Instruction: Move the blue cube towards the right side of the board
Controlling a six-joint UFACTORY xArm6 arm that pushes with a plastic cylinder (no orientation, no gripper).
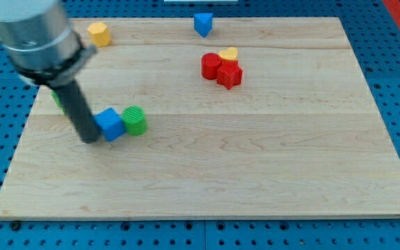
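Most of the push is still ahead. Nearest: my tip (89, 139) sits against the blue cube (110, 125) on its left face; a bare rod, nothing to open or hold. Cube is small, bright blue, turned slightly, in the board's (269, 173) left half, touching the green cylinder (135, 120) on its right. Farther back: red blocks (221, 69) with a yellow heart (228, 53), another blue block (203, 23), a yellow block (98, 32).
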